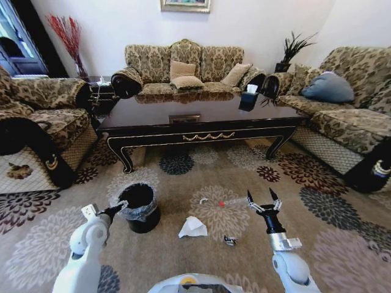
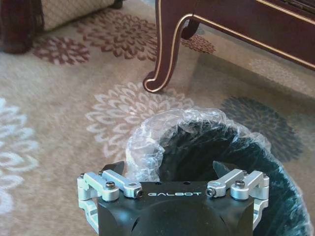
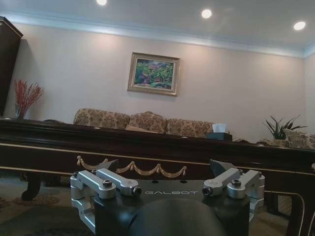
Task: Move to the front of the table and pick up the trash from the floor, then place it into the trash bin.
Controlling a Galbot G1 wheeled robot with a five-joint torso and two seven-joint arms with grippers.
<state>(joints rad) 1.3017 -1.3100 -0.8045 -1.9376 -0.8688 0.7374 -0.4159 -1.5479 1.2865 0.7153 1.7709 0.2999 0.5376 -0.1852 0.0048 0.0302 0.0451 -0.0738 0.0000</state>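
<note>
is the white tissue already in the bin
No, the crumpled white tissue lies on the carpet beside the trash bin, apart from it, in the head view.

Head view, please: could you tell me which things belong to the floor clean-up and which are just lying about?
Job:
tissue
clear plastic piece
wrapper
bin

Lying about:
tissue box
cushions
blue pillow
red twigs
</note>
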